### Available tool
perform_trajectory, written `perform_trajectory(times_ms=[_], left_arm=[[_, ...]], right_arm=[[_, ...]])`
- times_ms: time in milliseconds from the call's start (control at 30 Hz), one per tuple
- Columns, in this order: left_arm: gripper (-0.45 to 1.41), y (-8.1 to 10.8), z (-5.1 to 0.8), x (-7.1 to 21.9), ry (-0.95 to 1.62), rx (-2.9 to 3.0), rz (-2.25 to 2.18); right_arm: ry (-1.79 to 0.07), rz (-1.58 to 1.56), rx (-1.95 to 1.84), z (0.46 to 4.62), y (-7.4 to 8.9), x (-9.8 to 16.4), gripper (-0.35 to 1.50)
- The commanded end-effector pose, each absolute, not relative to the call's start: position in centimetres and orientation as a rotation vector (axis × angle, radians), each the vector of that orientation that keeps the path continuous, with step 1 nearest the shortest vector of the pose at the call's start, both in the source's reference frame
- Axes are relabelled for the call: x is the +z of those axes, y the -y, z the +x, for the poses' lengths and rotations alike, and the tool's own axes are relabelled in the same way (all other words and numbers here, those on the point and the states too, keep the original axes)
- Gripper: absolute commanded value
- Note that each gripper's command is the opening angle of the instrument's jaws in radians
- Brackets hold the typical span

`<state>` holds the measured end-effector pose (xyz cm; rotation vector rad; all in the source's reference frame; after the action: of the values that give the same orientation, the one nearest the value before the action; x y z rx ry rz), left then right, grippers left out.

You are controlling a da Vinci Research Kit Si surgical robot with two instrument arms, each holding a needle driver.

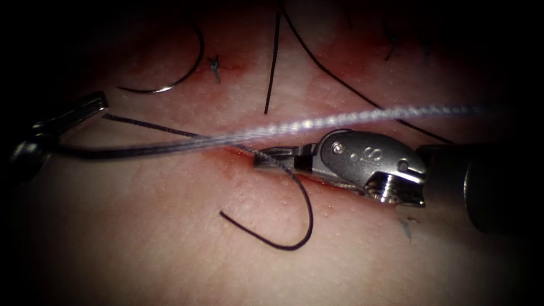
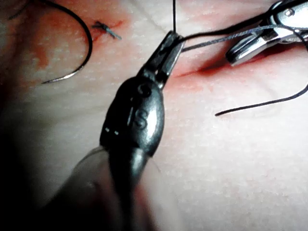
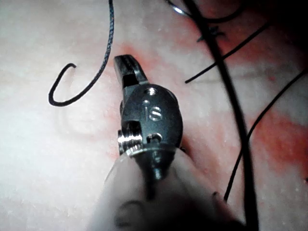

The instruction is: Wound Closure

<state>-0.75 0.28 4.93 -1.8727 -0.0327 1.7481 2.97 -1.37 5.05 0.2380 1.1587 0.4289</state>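
In the endoscope view, the needle [image 1: 175,76] is seen lying free on the tissue [image 1: 141,226], well apart from both tools and beyond the left tool [image 1: 85,107]; it is held by neither. It is judged stiff, light and slippery, best taken on its body rather than at the point. The thread [image 1: 170,148] is soft and limp. The right tool [image 1: 272,160] lies at the cut [image 1: 238,156], its jaws pressed together; whether thread is pinched cannot be told. A loose thread end [image 1: 283,238] curls just below it.

In the left wrist view, the left tool [image 2: 172,41] is seen pinching the thread [image 2: 211,42], drawn taut toward the right tool [image 2: 240,53]. The needle [image 2: 77,53] rests beside its shaft, apart.

In the right wrist view, the right tool [image 3: 126,65] appears closed, a thread [image 3: 108,43] passing just beside its tip.
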Motion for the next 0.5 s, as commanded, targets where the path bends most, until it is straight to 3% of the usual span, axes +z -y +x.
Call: perform_trajectory(times_ms=[33,500], left_arm=[[-0.45,-0.27,-0.83,5.02,0.034,1.744,-1.876],[-0.45,-0.50,-0.91,5.46,-0.147,1.815,-1.816]], right_arm=[[-1.187,0.259,0.404,3.16,1.47,5.10,-0.35],[-1.438,0.347,0.431,3.55,1.60,4.87,-0.35]])
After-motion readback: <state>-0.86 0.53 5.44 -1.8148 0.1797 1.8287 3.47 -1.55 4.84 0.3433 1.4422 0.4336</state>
